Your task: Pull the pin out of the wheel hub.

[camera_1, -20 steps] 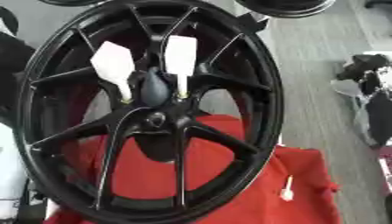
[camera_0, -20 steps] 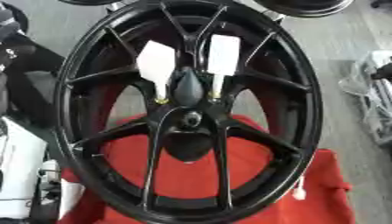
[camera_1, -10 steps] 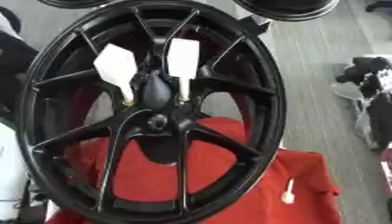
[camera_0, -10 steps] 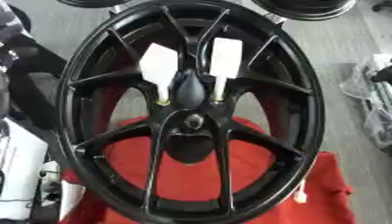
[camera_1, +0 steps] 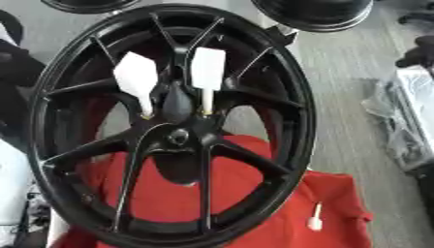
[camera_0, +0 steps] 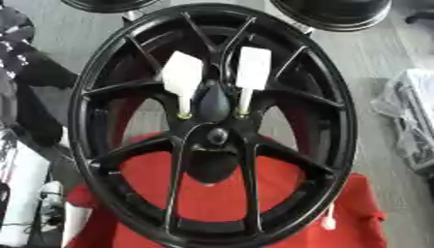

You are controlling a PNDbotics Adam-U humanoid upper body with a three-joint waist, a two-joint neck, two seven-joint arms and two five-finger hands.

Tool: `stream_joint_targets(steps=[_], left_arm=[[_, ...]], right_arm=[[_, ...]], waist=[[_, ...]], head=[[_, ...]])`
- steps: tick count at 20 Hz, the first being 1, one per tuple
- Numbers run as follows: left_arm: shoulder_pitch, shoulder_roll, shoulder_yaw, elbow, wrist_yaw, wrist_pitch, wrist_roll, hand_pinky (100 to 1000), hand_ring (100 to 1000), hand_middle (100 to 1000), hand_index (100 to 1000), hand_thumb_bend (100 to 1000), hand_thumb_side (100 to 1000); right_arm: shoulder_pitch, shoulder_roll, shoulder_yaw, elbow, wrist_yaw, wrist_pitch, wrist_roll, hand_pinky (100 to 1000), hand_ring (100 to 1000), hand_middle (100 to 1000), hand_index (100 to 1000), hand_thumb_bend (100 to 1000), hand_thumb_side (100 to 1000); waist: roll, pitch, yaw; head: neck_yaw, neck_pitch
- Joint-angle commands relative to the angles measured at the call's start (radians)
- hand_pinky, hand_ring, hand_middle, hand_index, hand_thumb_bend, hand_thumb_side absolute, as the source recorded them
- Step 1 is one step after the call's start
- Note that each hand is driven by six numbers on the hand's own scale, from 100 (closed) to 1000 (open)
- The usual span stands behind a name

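- two white pins stand in the wheel hub [camera_0: 212, 138], side by side just above the hub's centre hole: the left pin [camera_0: 182, 80] and the right pin [camera_0: 251, 72], each with a broad flat white top and a thin stem running down into a brass-coloured hole in the hub
- the left pin's flat top is tilted a little to the left; the right pin stands nearly straight
- a dark rounded knob on the hub lies between the two stems
- a third white pin [camera_1: 315, 218] lies loose on the red cloth [camera_1: 254, 213], near and to the right of the wheel, apart from the rim
- one black wheel [camera_0: 101, 97] with thin paired spokes fills the middle of the scene, its near part resting over the red cloth
- neither robot hand shows in either view, so whether their fingers are spread or closed cannot be told
- two more dark round wheels sit at the far edge, one far left [camera_0: 110, 5] and one far right [camera_0: 335, 12]
- grey floor [camera_0: 364, 63] lies around them
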Motion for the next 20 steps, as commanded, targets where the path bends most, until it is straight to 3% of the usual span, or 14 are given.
stream_joint_targets(steps=[1,2,6,7,12,20], left_arm=[[-0.002,0.034,0.002,-0.008,-0.008,-0.001,0.002,657,863,812,863,178,834],[0.000,0.037,0.002,-0.006,-0.009,0.000,0.002,657,864,812,863,177,835],[0.007,0.043,0.003,-0.006,-0.014,0.001,0.001,657,864,812,863,177,834],[0.010,0.046,0.003,-0.005,-0.015,0.001,0.001,657,865,812,863,177,835],[0.032,0.065,0.007,-0.001,-0.021,0.000,0.005,657,866,813,863,175,837],[0.058,0.095,0.021,-0.001,-0.015,-0.007,0.021,656,868,813,863,176,836]], right_arm=[[-0.027,-0.125,0.009,-0.067,-0.015,-0.018,0.000,890,646,587,712,100,478],[-0.043,-0.155,0.015,-0.073,-0.016,-0.025,0.002,886,641,585,709,100,286],[-0.098,-0.225,0.043,-0.078,-0.013,-0.029,-0.007,882,643,586,709,100,234],[-0.140,-0.256,0.062,-0.078,-0.009,-0.037,0.006,876,654,595,718,100,160],[-0.299,-0.326,0.154,-0.078,0.019,-0.006,0.076,873,676,618,739,100,157],[-0.495,-0.310,0.286,-0.078,0.148,0.109,0.170,878,725,671,778,100,170]], waist=[[-0.002,-0.027,-0.005],[-0.004,-0.030,-0.007],[-0.010,-0.036,-0.012],[-0.013,-0.040,-0.013],[-0.024,-0.051,-0.029],[-0.031,-0.056,-0.055]], head=[[0.007,0.008],[0.009,0.009],[0.015,0.017],[0.018,0.024],[0.032,0.042],[0.043,0.055]])
